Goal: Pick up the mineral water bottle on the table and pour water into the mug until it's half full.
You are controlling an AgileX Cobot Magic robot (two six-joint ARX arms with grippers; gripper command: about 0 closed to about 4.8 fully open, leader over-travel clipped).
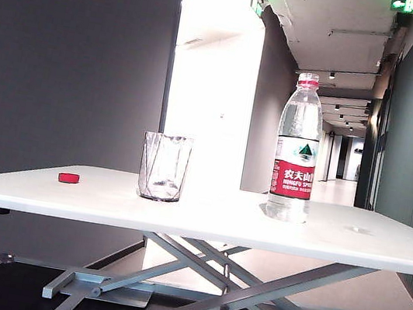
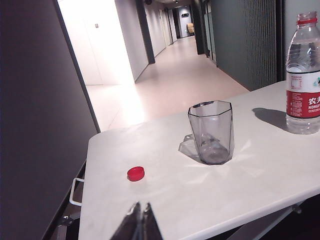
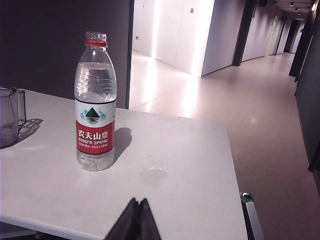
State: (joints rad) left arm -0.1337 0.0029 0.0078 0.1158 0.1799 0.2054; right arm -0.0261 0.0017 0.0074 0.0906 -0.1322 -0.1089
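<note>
Three things stand on the white bench [image 1: 349, 244]: the mineral water bottle [image 1: 297, 150], the mug [image 1: 164, 166] and a small red cap [image 1: 68, 178]. In the exterior view the bottle is upright right of the middle, with its red-and-white label facing the camera and no cap on its neck. It is filled with clear water [image 1: 301, 119] almost up to the shoulder. The mug is left of the middle, upright, well apart from the bottle, and it looks empty. The red cap lies further to the left, near the bench's left edge, apart from the mug.

No arm appears in the exterior view. The left gripper [image 2: 140, 220] shows only in the left wrist view, at the near edge of the bench, with its two dark fingers pressed together and nothing between them. From there the cap [image 2: 135, 173] is the nearest thing, then the mug [image 2: 211, 131], and the bottle [image 2: 303, 75] is beyond it at the picture's border.

The right gripper [image 3: 136, 220] shows in the right wrist view, also at the near edge of the bench, fingers pressed together and holding nothing. The bottle [image 3: 95, 102] stands well apart from it, and a part of the mug [image 3: 12, 116] is visible at the side. A faint round wet mark [image 3: 153, 176] lies on the bench just beside the bottle.
</note>
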